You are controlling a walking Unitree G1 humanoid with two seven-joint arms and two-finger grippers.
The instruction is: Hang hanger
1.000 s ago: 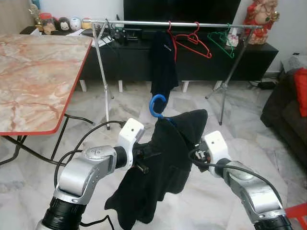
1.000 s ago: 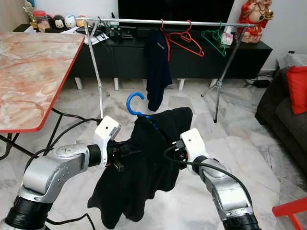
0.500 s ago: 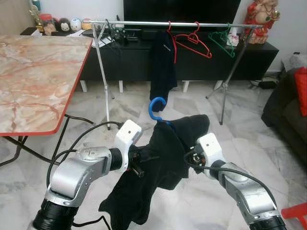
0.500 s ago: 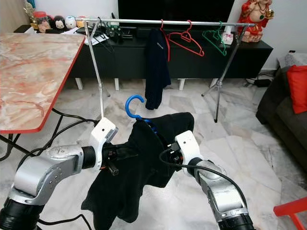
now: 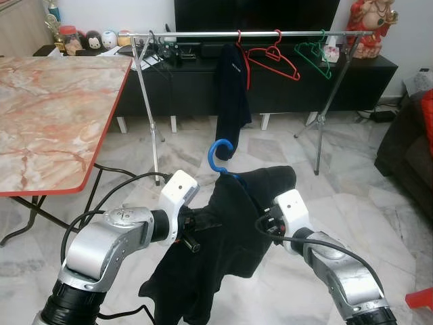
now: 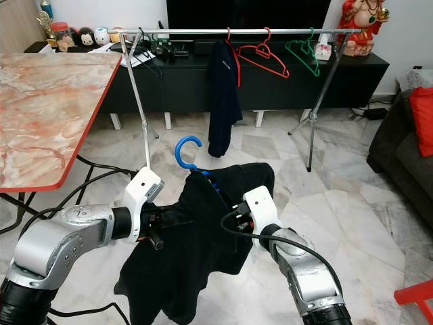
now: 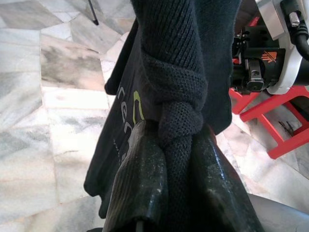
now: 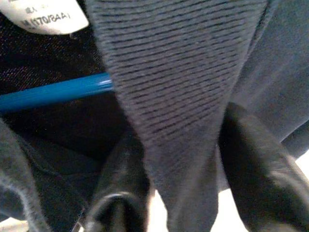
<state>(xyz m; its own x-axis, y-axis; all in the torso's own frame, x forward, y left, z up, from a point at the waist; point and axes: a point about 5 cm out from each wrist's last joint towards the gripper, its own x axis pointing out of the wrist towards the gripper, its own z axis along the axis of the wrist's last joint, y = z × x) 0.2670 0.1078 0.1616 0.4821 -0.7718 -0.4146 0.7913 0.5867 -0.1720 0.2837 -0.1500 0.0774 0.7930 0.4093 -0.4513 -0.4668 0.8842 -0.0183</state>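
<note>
A blue hanger [image 5: 218, 152] carries a black garment [image 5: 223, 237], hook up, held in front of me over the floor. My left gripper [image 7: 176, 145] is shut on a bunched fold of the knit cloth at the garment's left side. My right gripper [image 8: 181, 159] is shut on the cloth at the right side, its fingers [image 8: 256, 164] pinching the fabric next to the blue hanger bar [image 8: 53, 92]. Farther back stands a silver clothes rail [image 5: 203, 33] with a dark garment [image 5: 231, 88], red hangers [image 5: 270, 57] and a green hanger [image 5: 312, 54].
A marble-topped table [image 5: 47, 108] with a red edge stands at the left. A black TV stand [image 5: 365, 78] runs behind the rail. A dark sofa [image 5: 406, 149] sits at the right and a red stool [image 5: 423, 298] at the lower right.
The view has shifted slightly. Both grippers keep hold of the garment; the right one has drawn a little inward toward the left.
</note>
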